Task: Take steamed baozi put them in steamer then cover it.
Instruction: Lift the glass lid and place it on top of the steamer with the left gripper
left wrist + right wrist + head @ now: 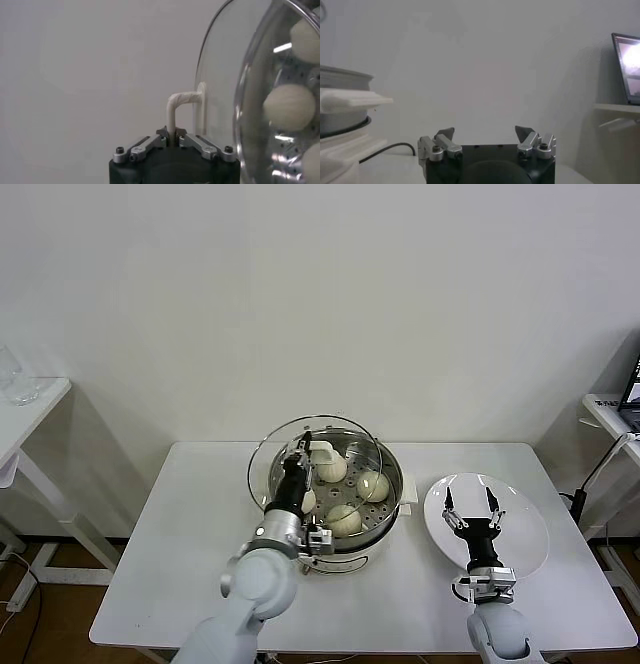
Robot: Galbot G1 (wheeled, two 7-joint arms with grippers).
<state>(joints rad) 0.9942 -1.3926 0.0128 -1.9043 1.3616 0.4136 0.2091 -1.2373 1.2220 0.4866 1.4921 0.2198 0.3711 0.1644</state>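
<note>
Left gripper [296, 456]: nearest the head camera, lower centre of the frame, jaws clenched on the cream-white handle [178, 106] of the lid [313, 468]; in the left wrist view the handle's bar runs straight down between the two closed jaws.
Lid: clear glass with a metal rim, held tilted on edge over the left side of the steamer [385, 506], not seated on it.
Steamer: shiny steel pot on a white base, centre of the white table [180, 524].
Buns: four in the perforated tray; one at the back [331, 468], one at right [373, 485], one at front [345, 519], and one partly hidden behind the gripper [309, 501]; they appear blurred through the glass in the left wrist view.
Right gripper [471, 508]: lower right, jaws released and spread wide, nothing between them, hanging above the plate.
Plate [520, 529]: white, flat, right of the steamer, just apart from it.
Side tables: one at the far left edge [28, 409], another at the far right edge [612, 412].
</note>
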